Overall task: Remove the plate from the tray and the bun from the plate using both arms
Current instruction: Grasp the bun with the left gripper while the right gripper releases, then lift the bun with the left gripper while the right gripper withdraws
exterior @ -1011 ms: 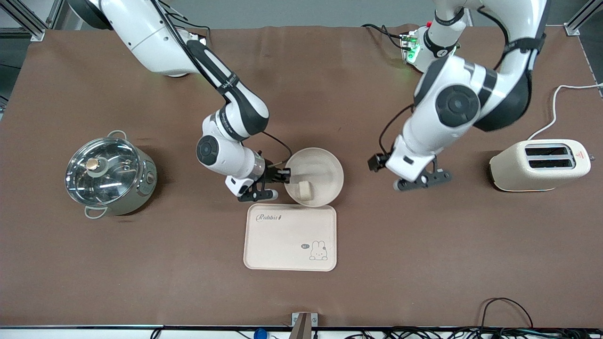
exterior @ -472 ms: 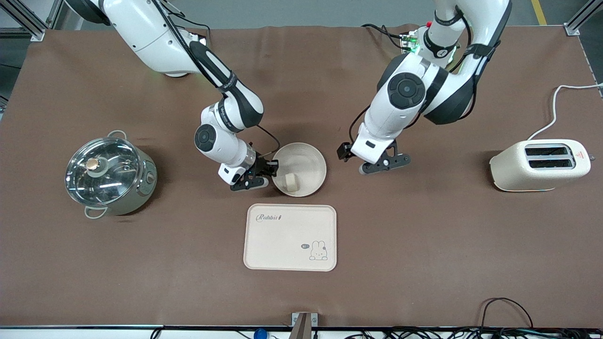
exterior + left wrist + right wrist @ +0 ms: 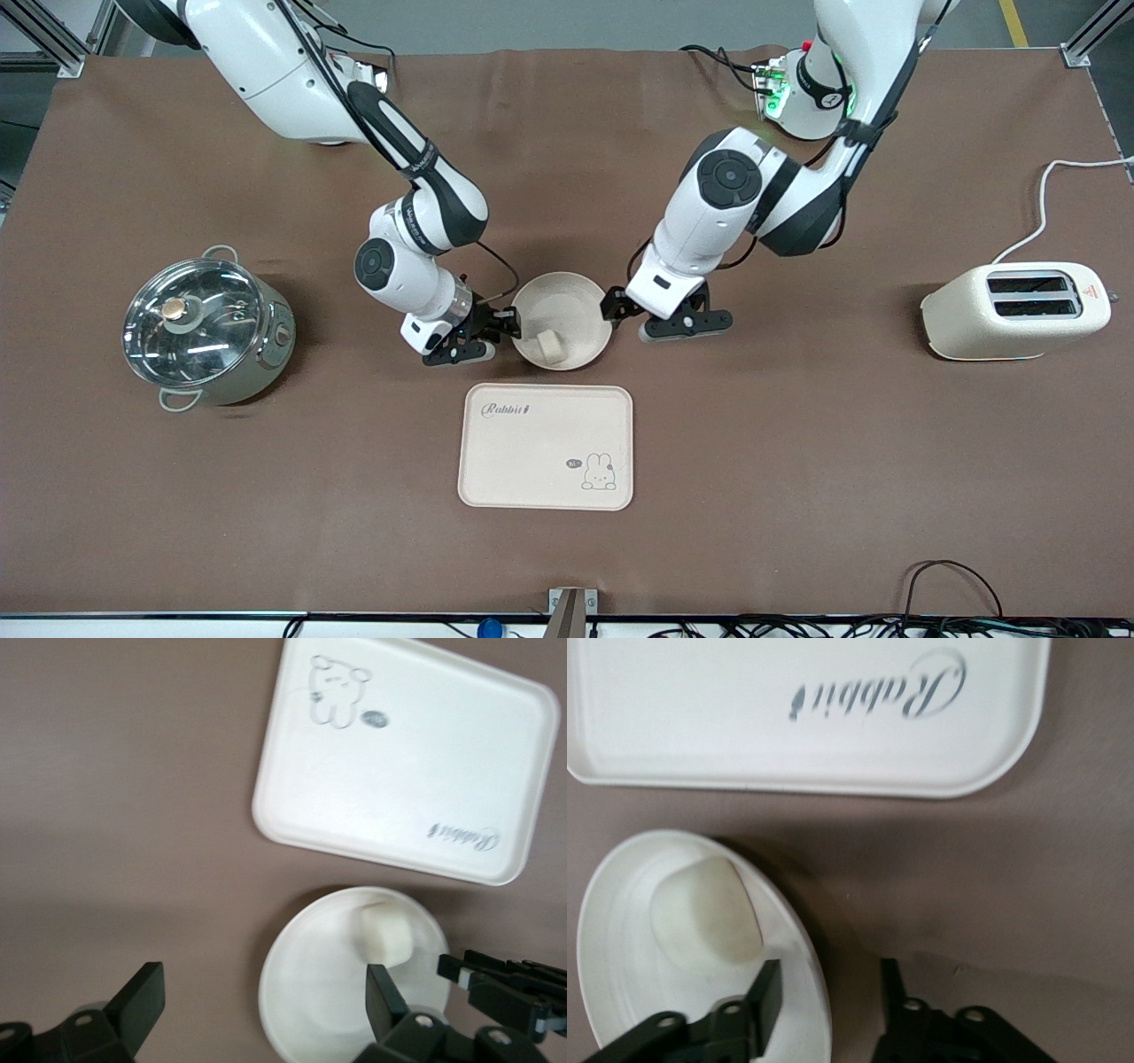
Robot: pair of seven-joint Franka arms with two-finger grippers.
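Observation:
The round cream plate (image 3: 567, 306) sits on the table, just farther from the front camera than the rabbit tray (image 3: 532, 461). The small pale bun (image 3: 549, 345) lies in the plate, on the side nearest the tray. My right gripper (image 3: 507, 322) is open and straddles the plate's rim (image 3: 819, 979), one finger inside and one outside, clear of it. My left gripper (image 3: 612, 307) is open wide and empty, high above the plate's rim toward the left arm's end (image 3: 264, 992). The plate (image 3: 319, 992) and the bun (image 3: 385, 935) also show in the left wrist view, and the bun (image 3: 704, 917) in the right wrist view.
A steel pot with a glass lid (image 3: 205, 328) stands toward the right arm's end. A cream toaster (image 3: 1014, 310) with a white cord stands toward the left arm's end. The tray also shows in both wrist views (image 3: 416, 771) (image 3: 700, 718).
The right gripper brought the plate with the bun farther from the tray, toward the right arm's end, and lower. The left arm swung from the toaster side down toward the plate's rim.

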